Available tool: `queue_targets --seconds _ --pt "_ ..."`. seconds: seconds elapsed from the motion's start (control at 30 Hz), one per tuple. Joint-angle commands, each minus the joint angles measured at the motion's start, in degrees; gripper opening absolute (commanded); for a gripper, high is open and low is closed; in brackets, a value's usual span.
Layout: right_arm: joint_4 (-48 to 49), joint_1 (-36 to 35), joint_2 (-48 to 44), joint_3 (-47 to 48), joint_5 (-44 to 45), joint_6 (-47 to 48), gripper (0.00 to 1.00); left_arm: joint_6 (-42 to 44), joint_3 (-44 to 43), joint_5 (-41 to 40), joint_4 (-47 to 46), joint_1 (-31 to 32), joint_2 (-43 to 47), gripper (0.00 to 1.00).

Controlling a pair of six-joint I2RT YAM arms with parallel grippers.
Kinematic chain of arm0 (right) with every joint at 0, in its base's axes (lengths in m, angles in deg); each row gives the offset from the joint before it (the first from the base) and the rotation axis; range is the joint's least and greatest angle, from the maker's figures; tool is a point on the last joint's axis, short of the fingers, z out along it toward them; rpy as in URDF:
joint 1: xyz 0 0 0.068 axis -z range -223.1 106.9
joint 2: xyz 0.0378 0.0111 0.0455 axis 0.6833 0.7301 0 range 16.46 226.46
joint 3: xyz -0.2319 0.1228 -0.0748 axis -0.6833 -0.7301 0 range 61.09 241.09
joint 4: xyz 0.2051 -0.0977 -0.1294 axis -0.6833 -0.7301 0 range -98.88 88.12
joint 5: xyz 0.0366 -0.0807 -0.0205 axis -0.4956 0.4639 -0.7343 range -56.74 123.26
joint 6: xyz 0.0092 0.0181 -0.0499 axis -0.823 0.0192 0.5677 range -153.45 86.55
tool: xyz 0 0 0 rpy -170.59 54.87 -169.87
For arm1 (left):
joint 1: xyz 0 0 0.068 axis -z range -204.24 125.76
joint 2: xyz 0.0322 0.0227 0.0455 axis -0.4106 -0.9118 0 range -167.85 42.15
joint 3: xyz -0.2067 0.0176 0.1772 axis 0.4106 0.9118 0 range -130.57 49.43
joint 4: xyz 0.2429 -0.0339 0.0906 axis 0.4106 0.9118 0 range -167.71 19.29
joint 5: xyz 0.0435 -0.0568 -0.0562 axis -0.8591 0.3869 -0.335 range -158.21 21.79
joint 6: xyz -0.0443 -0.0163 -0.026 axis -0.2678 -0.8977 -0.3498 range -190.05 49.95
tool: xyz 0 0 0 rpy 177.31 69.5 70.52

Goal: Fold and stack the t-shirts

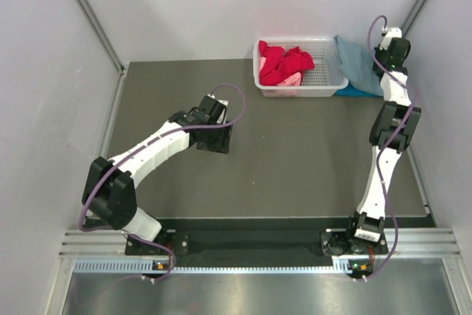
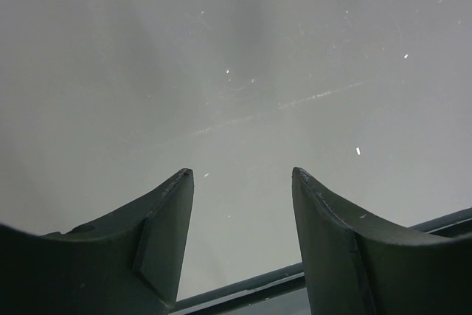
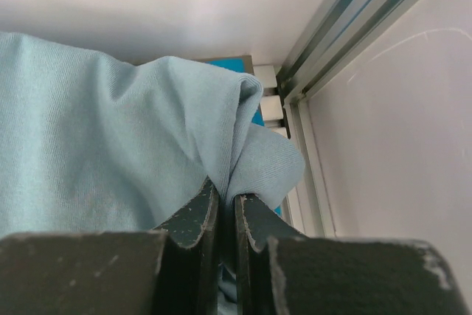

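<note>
- Shirts, seen from the top camera, sat at the far right of your table [image 1: 295,175]. Red shirts [image 1: 282,63] and a pink shirt [image 1: 293,79] lay bunched in the basket [image 1: 328,71]. The grey-blue shirt [image 1: 358,60] was draped just beside the basket's right wall, with a turquoise shirt [image 1: 352,91] showing at its near edge.
- Your left arm [image 1: 155,149] was bent over the middle of the table, well apart from every shirt. Your right arm [image 1: 387,145] reached into the far right corner, at the grey-blue shirt.
- Left wrist: your left gripper [image 2: 242,176] stood open with nothing between its fingers, facing a pale scuffed surface [image 2: 236,49].
- Right wrist: your right gripper [image 3: 227,201] was clamped on a fold of the grey-blue shirt. The cloth bunched above the fingertips, a bit of turquoise showed behind it, and the frame rail [image 3: 346,27] was near on the right.
</note>
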State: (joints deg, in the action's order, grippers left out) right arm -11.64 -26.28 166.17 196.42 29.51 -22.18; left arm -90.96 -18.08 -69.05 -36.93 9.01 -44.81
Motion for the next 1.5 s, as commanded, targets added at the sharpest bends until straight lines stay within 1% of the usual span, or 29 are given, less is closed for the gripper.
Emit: queue_targets --seconds 0.0,0.2,0.23,0.27,0.3,0.4,0.47,0.5,0.53,0.57,0.67,0.7,0.77,0.87,0.93,1.0,1.1,1.17,1.2,1.27,1.3,1.4,1.43,1.47 --pt "6.0 1.3 0.9 4.1 0.4 -0.5 0.0 -0.4 -2.4 0.6 1.1 -0.3 -0.4 0.61" --pt "7.5 1.4 1.7 4.4 1.0 -1.5 0.01 -1.0 -2.6 0.6 2.7 -0.3 -0.5 0.6" --pt "7.6 1.4 1.7 4.6 1.2 -2.1 0.04 -1.1 -2.5 0.6 2.6 -0.3 -0.4 0.61" --pt "7.6 1.4 1.7 4.5 1.5 -2.4 0.13 -1.2 -2.4 0.6 2.6 -0.3 -0.2 0.61" --pt "7.4 1.5 1.6 4.5 2.0 -2.6 0.17 -1.5 -2.1 2.2 2.6 -0.3 -0.2 0.61" --pt "6.4 1.6 0.2 4.5 3.0 -3.4 0.26 -1.9 -1.8 2.5 2.5 -0.4 -0.1 0.6" --pt "5.5 1.6 -1.2 4.9 6.3 -4.5 0.32 -2.0 -1.9 2.6 2.2 -0.4 0.1 0.6" --pt "4.3 1.6 -2.7 5.4 8.5 -4.8 0.38 -2.0 -2.2 2.7 1.9 -0.4 0.3 0.6" --pt "3.7 1.6 -3.7 5.5 9.4 -5.2 0.4 -2.0 -2.3 2.7 1.7 -0.3 0.4 0.6" --pt "3.1 1.6 -4.9 5.4 10.0 -5.9 0.45 -1.9 -2.3 2.7 1.4 -0.4 0.7 0.6" --pt "0.7 1.6 -10.1 4.2 11.2 -7.6 0.52 -2.0 -2.2 2.6 0.1 -0.3 1.5 0.6" --pt "0.4 1.4 -13.2 3.4 11.5 -7.8 0.52 -2.0 -2.1 2.7 -0.3 -0.3 1.9 0.6" --pt "-1.1 1.0 -16.1 1.0 12.4 -8.4 0.57 -2.0 -1.8 2.3 -1.6 -0.4 2.9 0.6" --pt "-3.3 -0.9 -21.2 -2.0 11.4 -9.9 0.57 -1.9 -0.3 2.2 -3.1 -0.4 4.9 0.6" --pt "-3.9 -3.5 -25.2 -5.3 10.4 -10.8 0.57 -1.9 0.4 2.2 -3.2 -0.6 5.9 0.6" --pt "-5.7 -6.9 -27.9 -6.8 10.6 -10.8 0.52 -1.7 1.2 2.2 -3.2 -1.0 7.6 0.6" --pt "-9.4 -11.2 -29.2 -7.8 9.5 -14.1 0.37 -1.5 2.6 2.0 -3.4 -1.5 10.0 0.61" --pt "-9.7 -13.0 -29.9 -8.6 8.0 -16.4 0.32 -1.4 3.4 2.0 -3.3 -2.0 11.8 0.61" --pt "-9.4 -14.9 -30.2 -10.1 7.8 -17.1 0.31 -1.2 3.7 2.0 -3.2 -2.1 12.3 0.61" --pt "-8.9 -16.4 -30.4 -11.4 7.2 -19.5 0.31 -1.2 4.5 2.1 -3.2 -2.3 13.7 0.61" --pt "-8.0 -19.8 -30.4 -12.5 5.6 -20.2 0.31 -1.2 4.7 2.1 -3.0 -2.4 14.2 0.61" --pt "-7.7 -24.4 -29.2 -13.3 4.9 -22.5 0.29 -1.3 6.0 2.2 -2.9 -2.6 16.0 0.61" --pt "-7.6 -25.4 -28.8 -13.5 4.8 -24.2 0.25 -1.3 6.2 2.2 -2.5 -2.6 16.5 0.61" --pt "-7.0 -26.2 -28.0 -13.8 4.6 -25.4 0.14 -1.3 6.4 2.1 -2.3 -2.7 17.3 0.61"
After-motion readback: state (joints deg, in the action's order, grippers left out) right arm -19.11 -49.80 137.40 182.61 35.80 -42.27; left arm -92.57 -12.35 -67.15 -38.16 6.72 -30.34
